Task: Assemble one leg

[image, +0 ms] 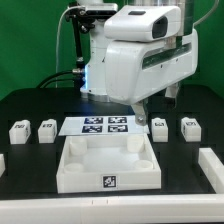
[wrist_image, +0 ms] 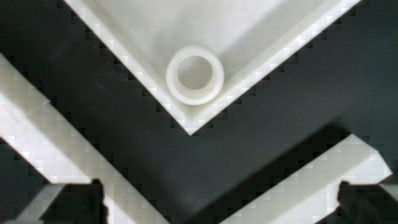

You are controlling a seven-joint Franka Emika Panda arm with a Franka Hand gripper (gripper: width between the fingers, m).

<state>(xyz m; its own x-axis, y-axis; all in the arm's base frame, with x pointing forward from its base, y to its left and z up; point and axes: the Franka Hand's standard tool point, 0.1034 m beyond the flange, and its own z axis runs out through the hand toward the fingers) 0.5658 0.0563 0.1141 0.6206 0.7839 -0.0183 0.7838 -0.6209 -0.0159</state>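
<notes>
Four small white legs with tags stand on the black table in the exterior view: two on that view's left [image: 19, 129] [image: 47, 129] and two on its right [image: 159, 127] [image: 189, 126]. The large white square panel [image: 70, 168] lies in front of them. My gripper [image: 145, 109] hangs near the panel's front right corner, close to the white bars. In the wrist view the gripper [wrist_image: 217, 206] is open and empty, its fingers [wrist_image: 71, 205] wide apart. Ahead of it is a panel corner with a round socket [wrist_image: 194, 76]. No leg shows in the wrist view.
The marker board [image: 107, 125] lies behind the panel, between the leg pairs. White bars stand at the exterior view's right edge [image: 212, 170] and left edge [image: 2, 160]. White bands [wrist_image: 54, 110] cross the black table in the wrist view.
</notes>
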